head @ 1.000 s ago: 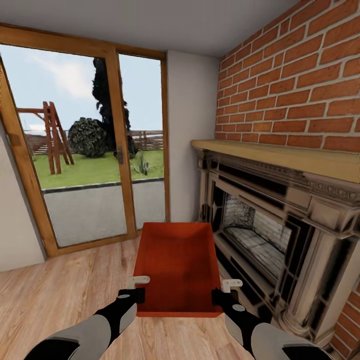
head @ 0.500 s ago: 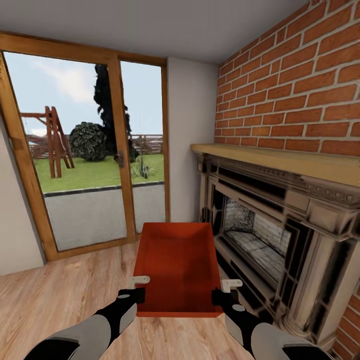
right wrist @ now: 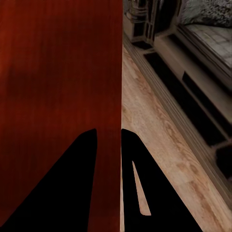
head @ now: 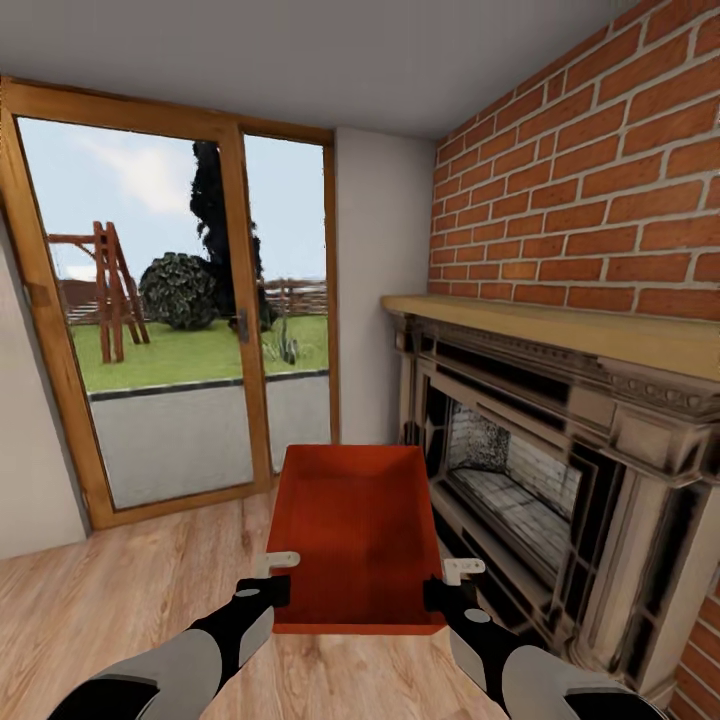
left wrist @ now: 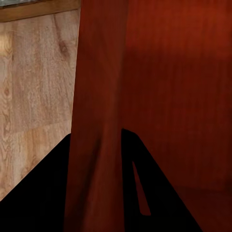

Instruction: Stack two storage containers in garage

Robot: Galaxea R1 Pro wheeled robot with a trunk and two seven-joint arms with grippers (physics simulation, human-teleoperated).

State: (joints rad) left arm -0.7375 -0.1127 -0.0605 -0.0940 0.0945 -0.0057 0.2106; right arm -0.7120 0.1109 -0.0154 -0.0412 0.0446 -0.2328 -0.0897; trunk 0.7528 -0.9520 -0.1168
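At the far left a glass door (head: pixel 175 320) in an orange-wood frame looks out on grass, a dark bush and a wooden swing frame, and light wood planks (head: pixel 120 590) run from its sill toward the robot. Low in the head view the left gripper (head: pixel 272 580) is closed on the left wall of an orange-red bin (head: pixel 352 530); in the left wrist view that wall (left wrist: pixel 99 121) runs between the two dark fingers (left wrist: pixel 43 193), one inside the bin and one outside. The bin is carried in the air in front of the robot, open side up and empty, above the planks and just beside the fireplace, so it is in the living room and not yet in the garage. The right gripper (head: pixel 447 585) pinches the opposite wall in the same way, the thin edge (right wrist: pixel 119 96) passing between its fingers (right wrist: pixel 72 193). The bin looks stiff and light, with smooth, plain walls that could slide in a pinch, so a grip on both side walls near the near end, as here, seems the sound hold; tilting it could let it slip. To the right stand a carved fireplace (head: pixel 540 470) with a pale wood mantel (head: pixel 560 325) and the red brick wall (head: pixel 590 180) above it. No brand, label or writing can be read anywhere.
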